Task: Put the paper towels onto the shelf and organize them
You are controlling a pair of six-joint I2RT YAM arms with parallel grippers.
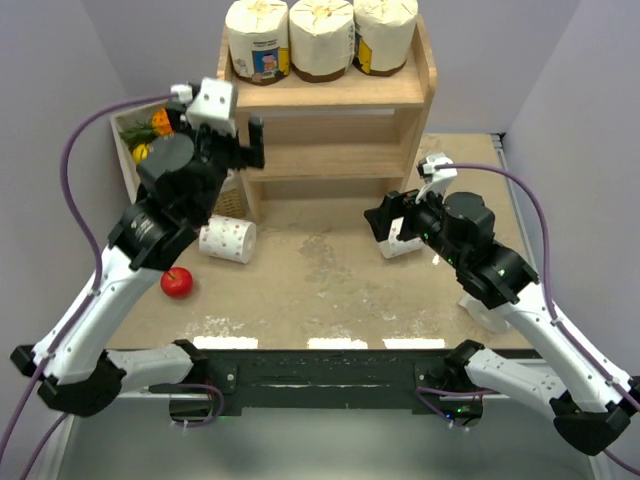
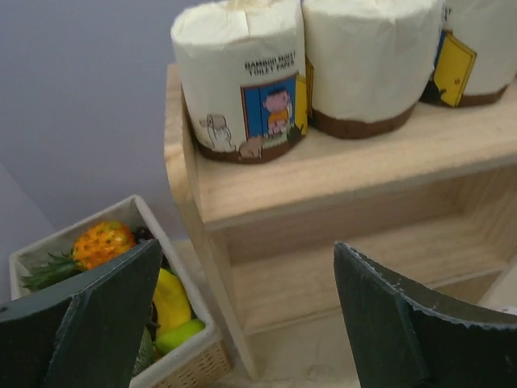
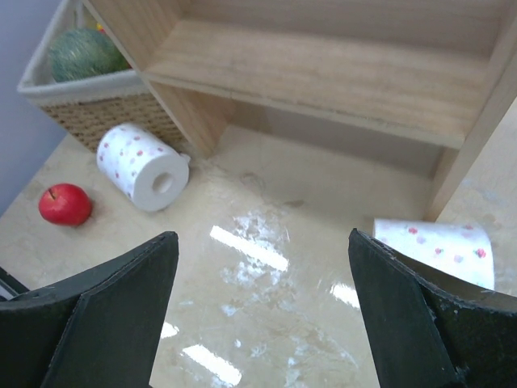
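- Left gripper (image 2: 246, 255), wide open and empty, hangs before the shelf (image 1: 330, 92) at twelve o'clock; it may knock the large rolls (image 1: 322, 38) on top.
- Right gripper (image 3: 262, 238), open and empty too, has a dotted roll (image 3: 436, 242) at its three o'clock, outside the jaws; closing may push it away.

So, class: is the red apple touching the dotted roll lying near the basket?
Apart. The right wrist view shows a clear gap between the red apple and the dotted roll.

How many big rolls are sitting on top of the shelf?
3, upright in a row on the top board of the shelf: left roll, middle roll, right roll. None seems hidden.
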